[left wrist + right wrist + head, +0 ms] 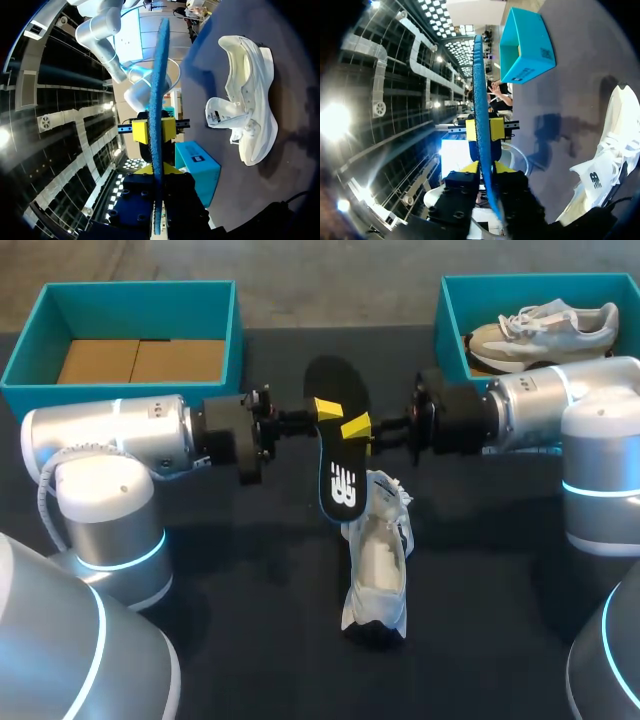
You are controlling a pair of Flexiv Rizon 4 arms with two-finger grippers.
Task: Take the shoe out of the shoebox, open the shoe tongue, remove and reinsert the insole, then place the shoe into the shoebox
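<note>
Two grippers hold one item: the black insole (338,455) at the centre of the head view. We find the left gripper (325,410) clamped on it from the frame's left and the right gripper (357,427) clamped on it from the right. Each wrist view shows the insole (159,100) edge-on, its blue underside running between yellow tips.

The white shoe (378,570) lies on the table (250,570) in the lower middle of the frame, with its opening exposed and its tongue drawn out. The insole's lower end sits over the tongue end; we cannot tell whether they touch. The upper-left shoebox (140,298) holds no shoe, and the upper-right shoebox (450,320) holds a second shoe (545,330).

We judge the insole removed and reinsertion to be the step in hand.

Recommendations:
- Only one gripper should let go, and only once the other grip is confirmed firm.
- The free gripper should steady the shoe and keep the tongue clear.
- The insole should be lined up along the shoe's length and fed in at a shallow angle, blue side down, so that it does not fold.
</note>
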